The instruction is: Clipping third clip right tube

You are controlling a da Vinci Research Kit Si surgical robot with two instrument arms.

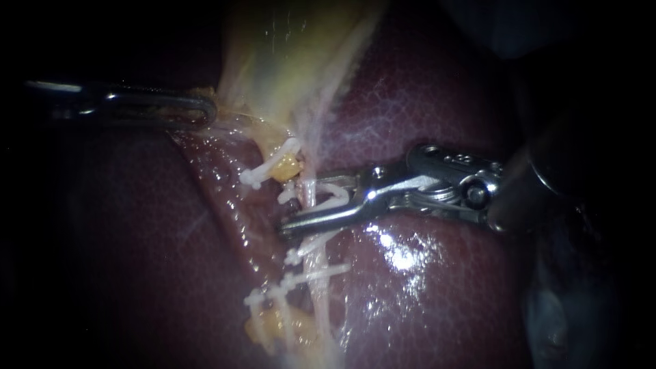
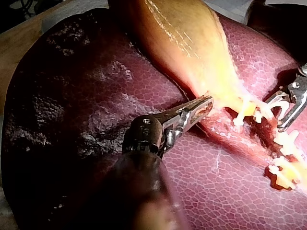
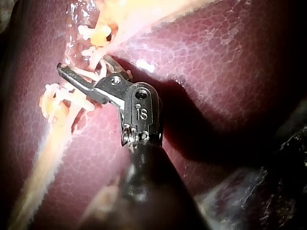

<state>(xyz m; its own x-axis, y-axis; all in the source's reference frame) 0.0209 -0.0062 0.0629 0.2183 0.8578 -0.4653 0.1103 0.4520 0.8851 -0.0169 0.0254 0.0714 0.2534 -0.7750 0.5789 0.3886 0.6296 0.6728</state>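
Note:
The right tube [image 1: 320,301] is a pale strand running down over the dark red liver [image 1: 424,287]. My right instrument [image 1: 301,204] comes in from the right. Its jaws straddle this tube and are open around a white clip [image 1: 333,196] that lies across it. The right wrist view shows the same jaws [image 3: 88,67] at the tube, and they also appear beyond the left instrument in the left wrist view [image 2: 283,112]. My left instrument [image 1: 205,113] is shut on the lower edge of the yellow gallbladder [image 1: 273,48], seen closer in its own view [image 2: 204,106].
Another white clip [image 1: 270,171] sits to the left, just above the jaws. Four more clips [image 1: 294,256] [image 1: 273,294] lie lower along the strands, beside yellow fatty bits [image 1: 270,328]. Wet liver surface surrounds everything.

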